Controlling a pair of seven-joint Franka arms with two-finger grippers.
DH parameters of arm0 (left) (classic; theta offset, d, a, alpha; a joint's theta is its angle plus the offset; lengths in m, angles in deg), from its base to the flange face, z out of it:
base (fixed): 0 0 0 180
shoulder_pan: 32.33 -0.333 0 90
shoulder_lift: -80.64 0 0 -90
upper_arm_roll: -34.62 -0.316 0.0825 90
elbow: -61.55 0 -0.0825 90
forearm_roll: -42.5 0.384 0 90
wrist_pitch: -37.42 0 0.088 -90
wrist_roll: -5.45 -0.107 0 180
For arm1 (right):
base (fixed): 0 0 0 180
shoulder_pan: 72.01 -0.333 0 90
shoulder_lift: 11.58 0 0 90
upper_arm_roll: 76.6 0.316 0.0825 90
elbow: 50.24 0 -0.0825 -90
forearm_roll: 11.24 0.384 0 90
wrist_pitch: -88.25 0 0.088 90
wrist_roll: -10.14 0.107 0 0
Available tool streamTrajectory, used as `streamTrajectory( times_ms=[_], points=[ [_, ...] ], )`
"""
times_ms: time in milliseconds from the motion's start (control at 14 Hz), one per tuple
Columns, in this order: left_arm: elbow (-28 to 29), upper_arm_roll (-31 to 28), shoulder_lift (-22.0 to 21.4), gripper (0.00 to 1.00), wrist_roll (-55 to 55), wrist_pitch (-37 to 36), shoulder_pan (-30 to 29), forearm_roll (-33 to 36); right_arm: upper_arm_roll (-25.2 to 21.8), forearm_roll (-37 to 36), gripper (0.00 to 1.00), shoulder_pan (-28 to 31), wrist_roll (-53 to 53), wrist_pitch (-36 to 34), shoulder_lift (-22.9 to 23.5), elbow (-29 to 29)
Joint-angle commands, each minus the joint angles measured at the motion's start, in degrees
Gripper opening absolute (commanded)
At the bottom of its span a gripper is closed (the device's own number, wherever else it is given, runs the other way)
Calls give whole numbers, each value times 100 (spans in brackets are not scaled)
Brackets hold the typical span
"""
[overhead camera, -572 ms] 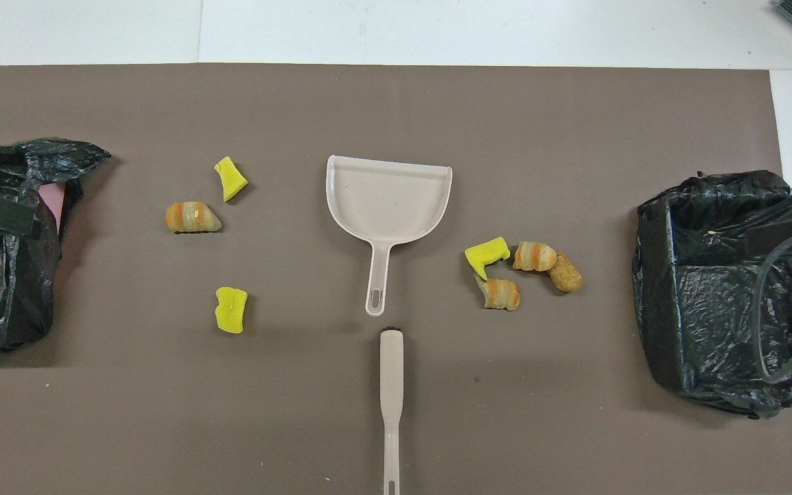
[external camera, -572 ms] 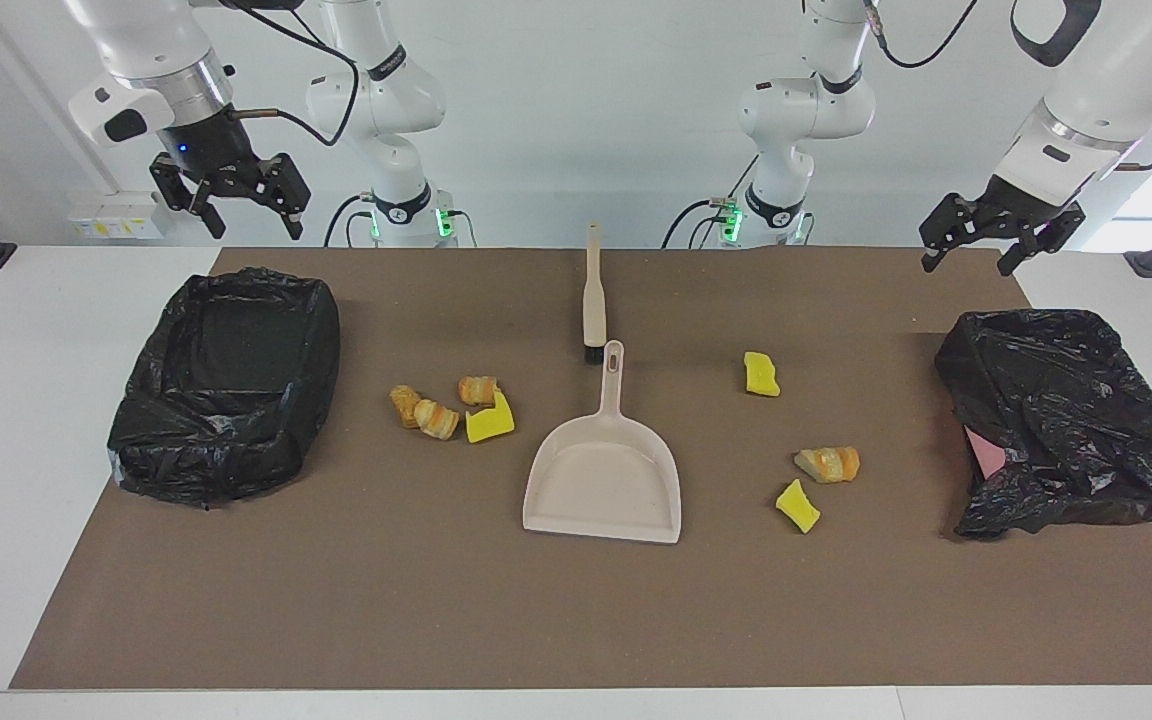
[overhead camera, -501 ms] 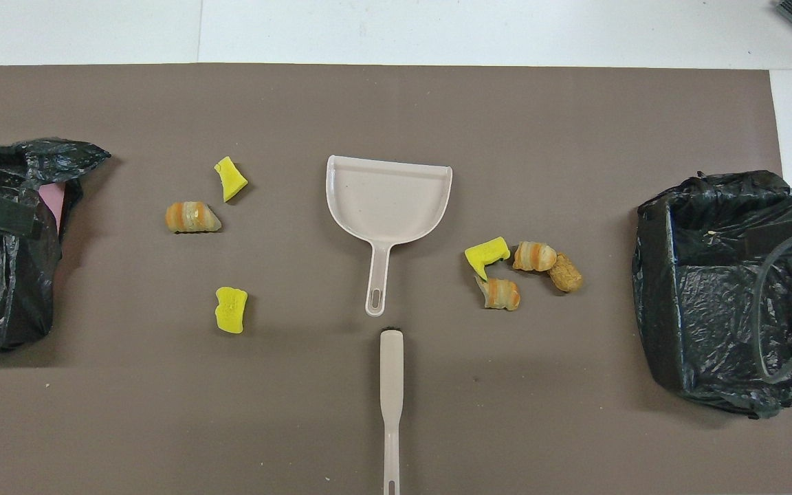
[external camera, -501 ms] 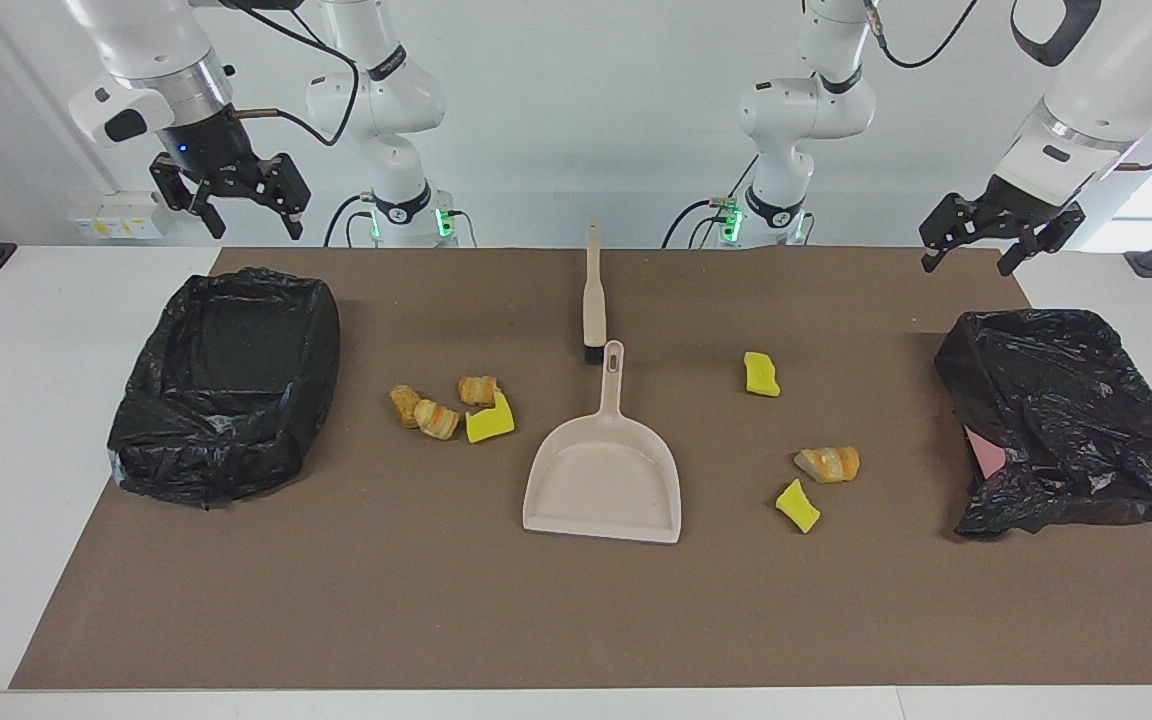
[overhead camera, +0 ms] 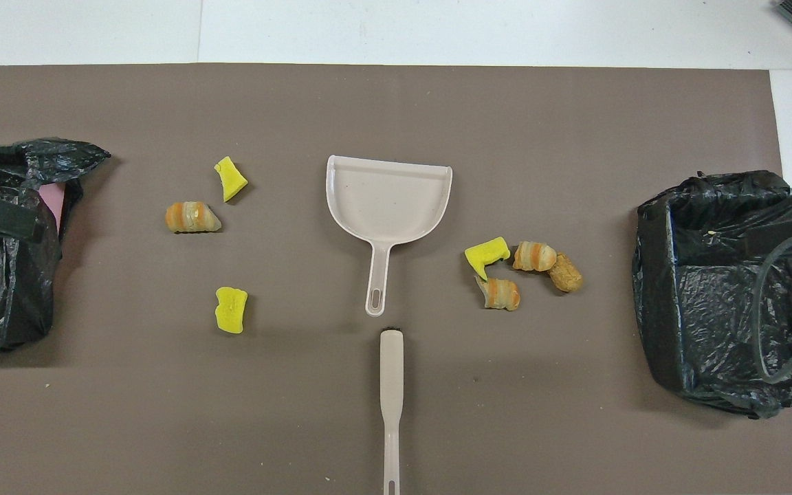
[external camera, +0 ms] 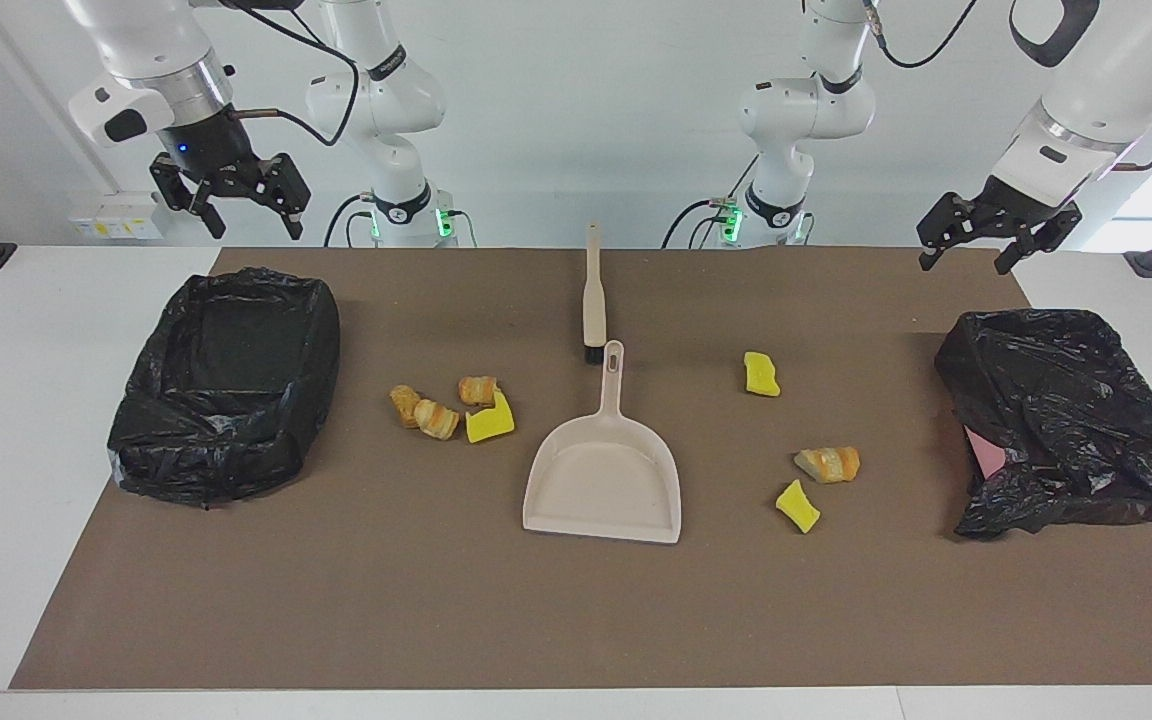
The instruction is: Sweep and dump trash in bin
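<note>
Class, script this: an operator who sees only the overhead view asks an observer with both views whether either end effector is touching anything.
Operator: Is the right end effector down in the bin?
Observer: No. The right end effector hangs high over the black-lined bin, open and empty.
Operator: And the left one?
Observer: The left end effector is raised too, open, touching nothing.
</note>
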Motion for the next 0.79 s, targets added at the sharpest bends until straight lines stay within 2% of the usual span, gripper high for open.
streamTrajectory(
  times_ms=[0,715],
  points=[
    [90,-49,-116,100,-44,-109,77,-36,35,64,100,58,-139,55,-58,-72],
    [362,21,-318,100,-9,-153,173,-37,35,64,100,58,-139,55,-58,-72]
  ],
)
